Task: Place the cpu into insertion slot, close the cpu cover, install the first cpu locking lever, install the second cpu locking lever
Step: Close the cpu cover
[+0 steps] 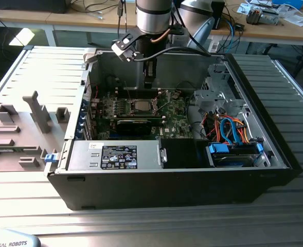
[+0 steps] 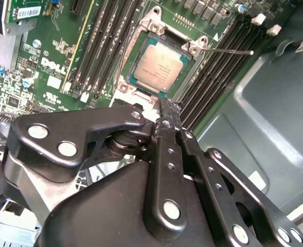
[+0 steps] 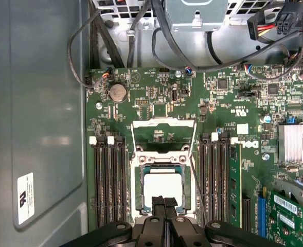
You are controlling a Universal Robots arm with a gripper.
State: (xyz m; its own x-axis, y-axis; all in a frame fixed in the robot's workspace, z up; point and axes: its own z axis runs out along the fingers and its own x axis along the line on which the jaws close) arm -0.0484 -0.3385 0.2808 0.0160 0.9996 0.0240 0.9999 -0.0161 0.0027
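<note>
1. One open computer case (image 1: 274, 154), with the motherboard (image 3: 156, 98) on its floor.
2. cpu cover (image 3: 164, 122) stands flipped open, at the insertion slot (image 3: 138, 175).
3. cpu (image 3: 162, 185) sits in the slot.
4. Gripper fingers are pressed together and empty, in the air well above the slot.

So the cpu (image 3: 163, 186) is sitting in the insertion slot (image 3: 147, 172) with the cpu cover (image 3: 164, 123) flipped open, gripper (image 3: 165, 203) fingertips pinched together well above the chip, black memory slots (image 3: 109, 180) flanking the socket on both sides.
</note>
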